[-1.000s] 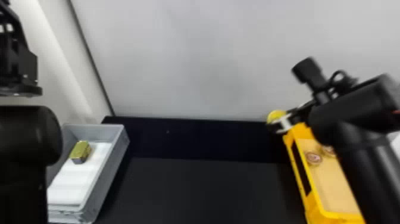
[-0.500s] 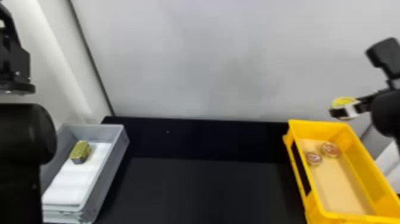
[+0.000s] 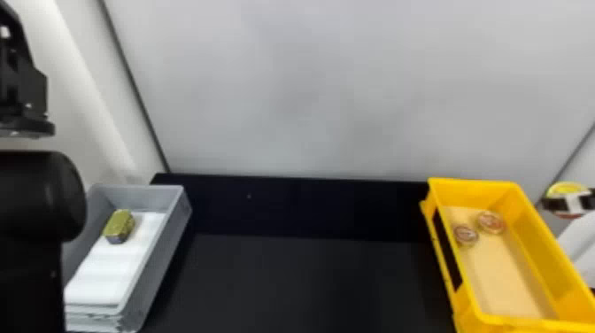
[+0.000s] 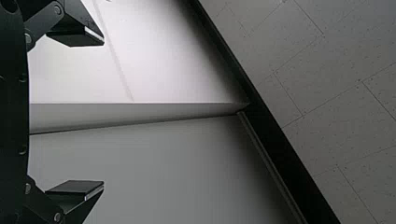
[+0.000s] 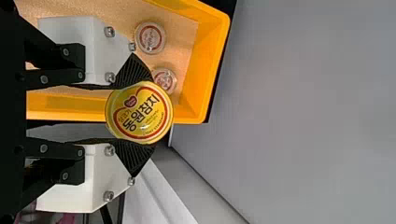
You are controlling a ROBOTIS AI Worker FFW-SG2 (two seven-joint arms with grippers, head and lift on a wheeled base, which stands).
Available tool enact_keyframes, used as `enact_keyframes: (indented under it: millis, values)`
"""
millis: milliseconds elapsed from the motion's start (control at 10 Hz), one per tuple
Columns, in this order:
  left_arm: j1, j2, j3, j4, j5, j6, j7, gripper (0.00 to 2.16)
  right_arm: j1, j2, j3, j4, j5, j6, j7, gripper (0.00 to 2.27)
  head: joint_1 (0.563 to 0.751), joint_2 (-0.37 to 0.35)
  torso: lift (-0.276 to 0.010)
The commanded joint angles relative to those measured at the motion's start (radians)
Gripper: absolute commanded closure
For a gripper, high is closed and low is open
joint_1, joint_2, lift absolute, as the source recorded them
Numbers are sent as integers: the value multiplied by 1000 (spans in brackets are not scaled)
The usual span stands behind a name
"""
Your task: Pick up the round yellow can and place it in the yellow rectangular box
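The left arm is parked at near left, its tool spread with nothing between, presumably because the can needs only the other side. By it on the black worktop, the open grey plastic box holds a squarish olive-gold tin on white padding. At right stands the yellow rectangular box; two small round clear-and-red containers lie towards its far end, leaving room nearer for the can. Beyond its right wall, the right tool grips the round yellow can by opposite sides, lid facing the wrist, likely for a level release.

Since half a second ago, the can has swung farther right; both boxes and their contents match.
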Motion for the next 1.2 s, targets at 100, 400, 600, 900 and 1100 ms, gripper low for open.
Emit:
enact_keyframes:
  millis: [100, 400, 600, 900, 1100]
  values:
    - [-5, -1, -2, 0, -1, -3, -2, 180, 20, -10, -38, 218, -384, -131, -244, 776, 663, 54, -10]
    - [-6, -4, -5, 3, -1, -8, -2, 177, 5, -20, -43, 411, -530, -226, -333, 776, 663, 54, -10]
    - [-8, -6, -7, 5, -1, -9, -4, 177, 8, -43, -23, 499, -619, -240, -382, 776, 663, 54, -10]
    - [-8, -7, -5, 5, -1, -12, -4, 177, 26, -63, -24, 603, -733, -289, -397, 776, 663, 54, -10]
    - [-6, -9, -4, 5, -1, -14, -5, 177, 31, -71, -12, 634, -754, -298, -409, 776, 663, 54, -10]
